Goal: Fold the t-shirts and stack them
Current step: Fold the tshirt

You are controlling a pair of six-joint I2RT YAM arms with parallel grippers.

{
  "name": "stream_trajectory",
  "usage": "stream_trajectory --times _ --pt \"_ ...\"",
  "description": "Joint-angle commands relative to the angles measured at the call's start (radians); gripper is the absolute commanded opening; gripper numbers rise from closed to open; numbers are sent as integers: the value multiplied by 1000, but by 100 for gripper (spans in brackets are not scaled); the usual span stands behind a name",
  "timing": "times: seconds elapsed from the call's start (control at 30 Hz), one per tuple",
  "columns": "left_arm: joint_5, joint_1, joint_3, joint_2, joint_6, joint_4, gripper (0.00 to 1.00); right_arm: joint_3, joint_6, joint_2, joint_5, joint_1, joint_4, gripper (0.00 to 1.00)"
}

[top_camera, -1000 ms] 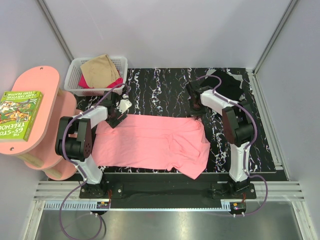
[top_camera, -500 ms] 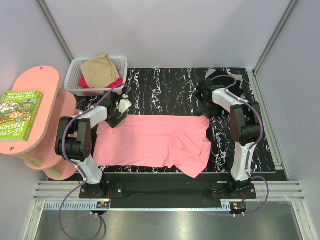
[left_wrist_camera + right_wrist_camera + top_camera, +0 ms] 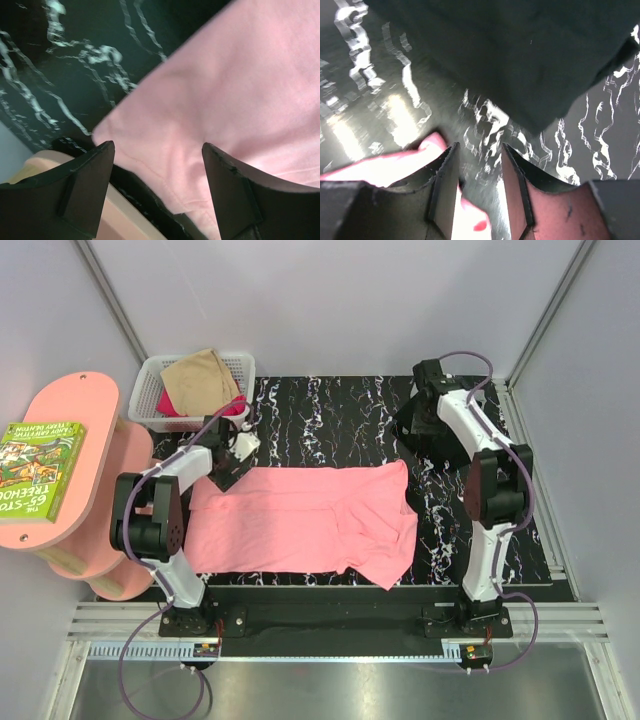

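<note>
At the far edge of the pink shirt: both claws empty, fold not yet begun.
The pink shirt (image 3: 300,520) lies spread on the surface (image 3: 330,420), rumpled at its near right; the black shirt (image 3: 520,50) sits beyond its far right corner. The left claw (image 3: 157,150) hangs wide open over the far left corner. The right claw (image 3: 480,150), beyond the far right corner, is narrowly parted with nothing between. Recommended: pinch both far corners level, then lift together, keeping the edge taut.

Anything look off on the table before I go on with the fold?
The pink shirt is not lying flat. Its right half is rumpled, with a creased flap past the middle, and its near right corner trails askew to the near edge of the table. The left half lies smooth. Nothing else stands out.
</note>
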Motion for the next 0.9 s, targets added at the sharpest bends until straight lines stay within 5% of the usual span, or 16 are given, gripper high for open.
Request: stream_trajectory --times 0.0,0.3,0.87 --pt "14 -5 130 -97 -41 -46 79 -14 59 -189 -88 44 -60 45" --pt "13 -94 1 -258 -14 -177 82 -448 222 -361 -423 225 147 42" --pt "-38 -89 35 10 -58 -139 80 -504 191 -108 -357 167 206 42"
